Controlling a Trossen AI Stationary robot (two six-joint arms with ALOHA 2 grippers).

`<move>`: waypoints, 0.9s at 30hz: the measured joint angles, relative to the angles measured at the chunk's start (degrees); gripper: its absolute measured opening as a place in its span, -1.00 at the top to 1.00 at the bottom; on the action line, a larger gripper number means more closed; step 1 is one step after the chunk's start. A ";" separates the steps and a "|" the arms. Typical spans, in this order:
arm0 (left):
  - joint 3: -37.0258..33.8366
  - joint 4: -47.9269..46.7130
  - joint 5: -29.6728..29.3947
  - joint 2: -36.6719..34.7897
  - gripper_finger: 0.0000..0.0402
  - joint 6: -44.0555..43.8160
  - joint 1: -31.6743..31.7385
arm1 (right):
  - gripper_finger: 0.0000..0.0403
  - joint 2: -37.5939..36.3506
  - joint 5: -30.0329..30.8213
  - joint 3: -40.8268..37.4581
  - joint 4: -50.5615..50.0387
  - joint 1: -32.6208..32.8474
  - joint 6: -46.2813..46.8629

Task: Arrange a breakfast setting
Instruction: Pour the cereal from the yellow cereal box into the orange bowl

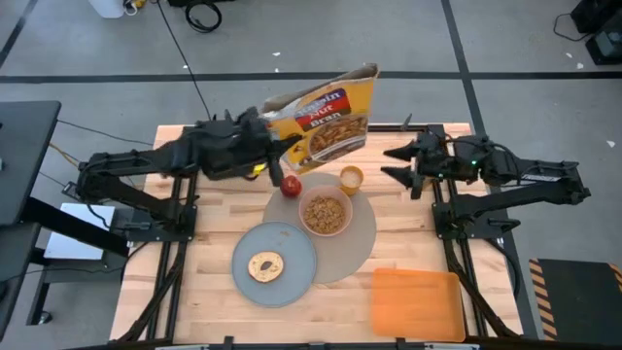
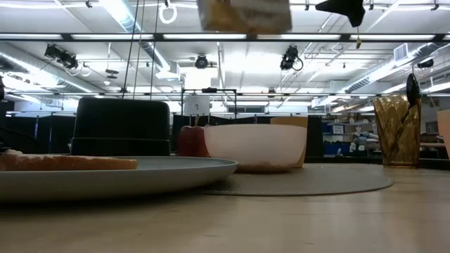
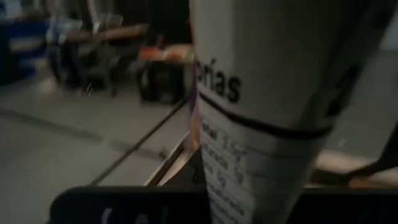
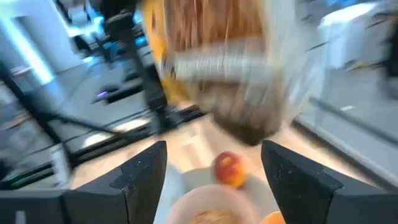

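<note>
My left claw (image 1: 282,146): clenched on the lower corner of the cereal box (image 1: 321,115), holding it aloft and tilted over the far side of the tabletop (image 1: 204,292).
My right claw (image 1: 400,163): released, fingers spread, hanging just off the box's other edge, touching nothing.
Pink bowl (image 1: 326,213): on the taupe mat (image 1: 362,238), cereal inside.
Red apple (image 1: 291,185): at the mat's far edge, near my left claw.
Orange cup (image 1: 351,178): beside the bowl, far side.
Grey plate (image 1: 275,263): overlapping the mat's near edge, bagel (image 1: 265,265) on it.
Orange board (image 1: 416,303): near right corner.
</note>
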 joint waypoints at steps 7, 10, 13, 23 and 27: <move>-0.24 -4.45 12.73 8.02 0.93 1.70 12.07 | -0.33 -1.44 2.95 0.00 5.14 -0.12 -8.48; -0.16 -3.41 19.94 11.29 0.93 7.26 17.38 | -0.33 -1.35 4.01 0.02 6.50 -0.70 -10.99; -0.16 -2.66 26.95 14.18 0.93 10.22 22.91 | -0.33 -1.27 4.68 0.00 6.62 -1.64 -12.19; -0.07 4.28 44.42 23.08 0.93 18.43 33.16 | -0.33 -0.73 5.79 0.00 9.46 -5.24 -15.22; -0.13 4.75 45.93 28.11 0.93 20.26 33.42 | -0.33 1.38 5.77 0.00 12.03 -8.30 -15.77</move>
